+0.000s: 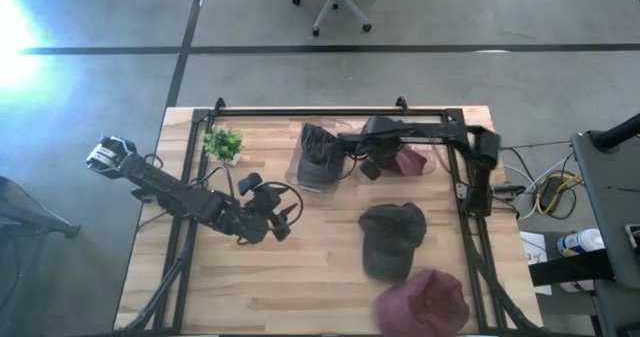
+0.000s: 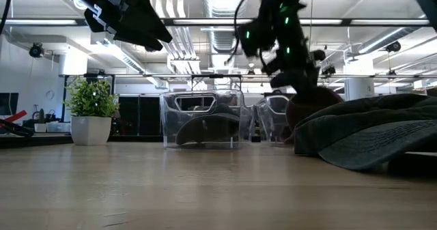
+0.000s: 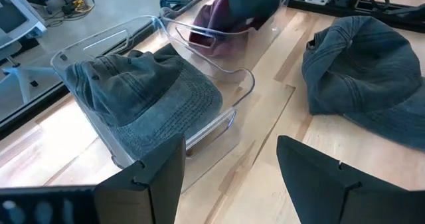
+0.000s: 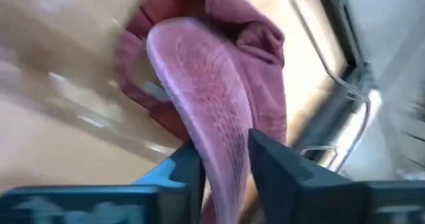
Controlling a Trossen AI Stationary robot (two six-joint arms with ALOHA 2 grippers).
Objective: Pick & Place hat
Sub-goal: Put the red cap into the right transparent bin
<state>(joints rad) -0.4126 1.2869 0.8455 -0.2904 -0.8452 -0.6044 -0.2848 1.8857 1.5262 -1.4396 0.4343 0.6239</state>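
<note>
Two clear bins stand at the table's far side. The left bin (image 1: pixel 298 169) holds a grey-blue hat (image 3: pixel 143 94). Over the right bin (image 1: pixel 432 167), my right gripper (image 1: pixel 372 167) reaches in from the table's right and is shut on a maroon hat (image 1: pixel 408 161), whose crown (image 3: pixel 216 24) sits inside the bin. A dark grey hat (image 1: pixel 392 239) lies flat at mid table, and another maroon hat (image 1: pixel 422 303) lies at the near edge. My left gripper (image 3: pixel 229 164) hovers open left of centre, facing the bins, with nothing between its fingers. My right gripper has the maroon hat's brim (image 4: pixel 222 151) pinched between its two fingers (image 4: pixel 279 167). The fingers come slanting down from above, and the brim runs lengthwise between them. The crown (image 4: pixel 249 44) hangs below and beyond the fingers, down in the clear bin.
A small potted plant (image 1: pixel 223 143) stands at the far left. A black frame rail (image 1: pixel 330 111) runs along the table's far edge and another down its right side (image 1: pixel 470 187). Bare wood lies between the left arm and the dark grey hat.
</note>
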